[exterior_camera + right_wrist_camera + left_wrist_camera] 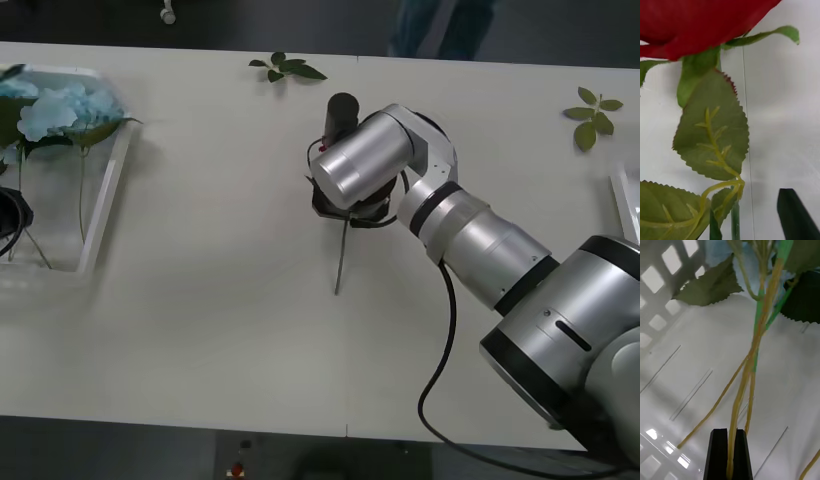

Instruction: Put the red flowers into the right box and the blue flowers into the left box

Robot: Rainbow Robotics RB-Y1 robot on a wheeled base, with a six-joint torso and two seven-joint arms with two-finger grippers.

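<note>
While your right gripper (345,208) at frame centre closes on one of the red flowers (696,26), stem still loose, ready for the right box (625,200) at the right edge, your left gripper (729,453) pinches a blue flowers (55,108) stem inside the left box (105,205), upper left.

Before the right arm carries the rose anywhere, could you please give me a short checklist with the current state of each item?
1. Right gripper at table centre over the red rose: ok.
2. Right fingers shut on the stem: not ok, still closing.
3. Right box rim at the table's right edge, reachable: ok.
4. Blue flowers lying in the left box: ok.
5. Left gripper released from the blue flower stems: not ok, shut on one.
</note>
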